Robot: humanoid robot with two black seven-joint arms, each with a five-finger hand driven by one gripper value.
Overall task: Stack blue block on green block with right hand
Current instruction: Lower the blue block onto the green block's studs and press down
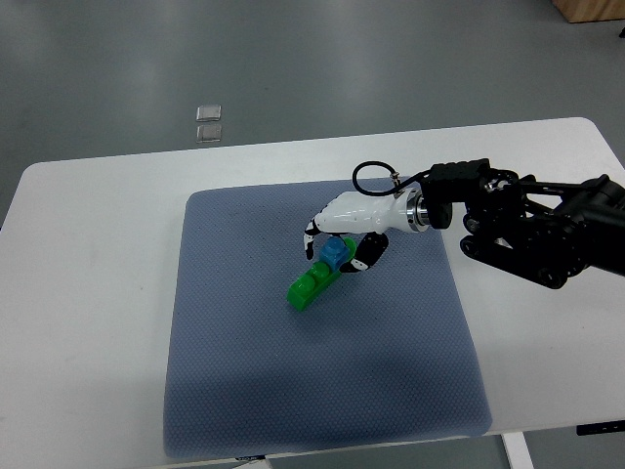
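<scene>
A long green block (309, 286) lies slanted on the blue-grey mat (244, 371), near the mat's middle. A small blue block (334, 254) sits at the green block's upper right end, resting on or just over it. My right hand (339, 250), white with black fingertips, reaches in from the right with its fingers curled around the blue block. The thumb (367, 256) is on the block's right side and the other fingers are on its left. My left arm does not show.
The mat covers the middle of a white table (88, 293). Two small clear squares (209, 122) lie on the grey floor beyond the table's far edge. My black right forearm (532, 230) hangs over the table's right side.
</scene>
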